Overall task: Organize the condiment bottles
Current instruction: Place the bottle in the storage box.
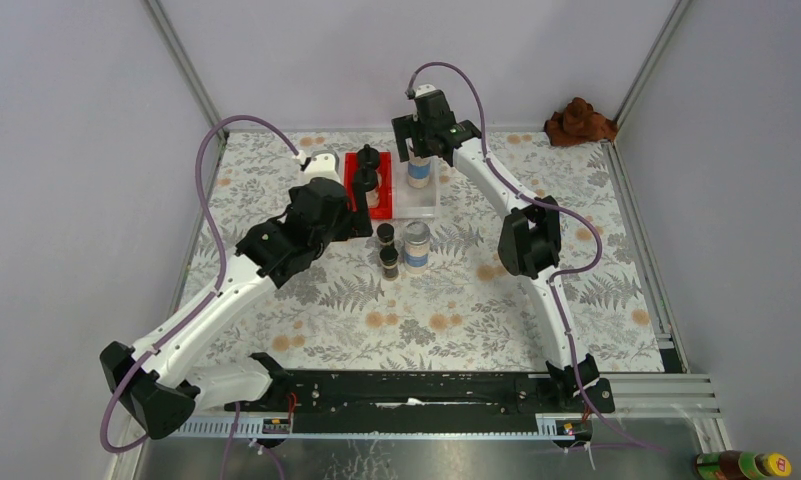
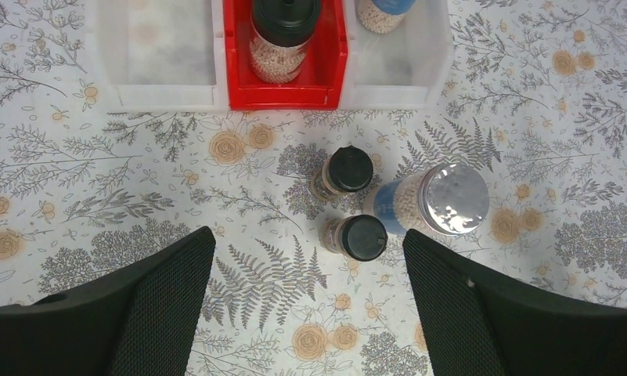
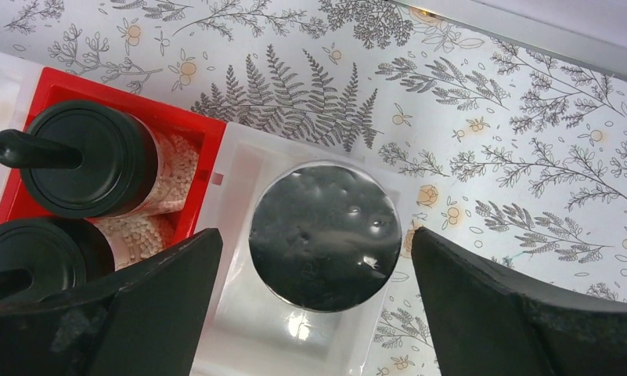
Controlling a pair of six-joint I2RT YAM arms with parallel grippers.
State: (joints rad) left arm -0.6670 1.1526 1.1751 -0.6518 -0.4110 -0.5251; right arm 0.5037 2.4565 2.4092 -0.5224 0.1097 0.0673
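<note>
Roughly halfway: two domed-cap jars are housed in the red bin, one silver-lidded jar in the white bin between released right fingers; three jars are left on the bench under released left fingers.

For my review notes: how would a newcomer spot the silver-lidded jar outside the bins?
Start at the red bin. Three jars stand just in front of it. Take the right-hand jar: fatter than the two slim black-capped jars, with a silver lid and blue label.
</note>
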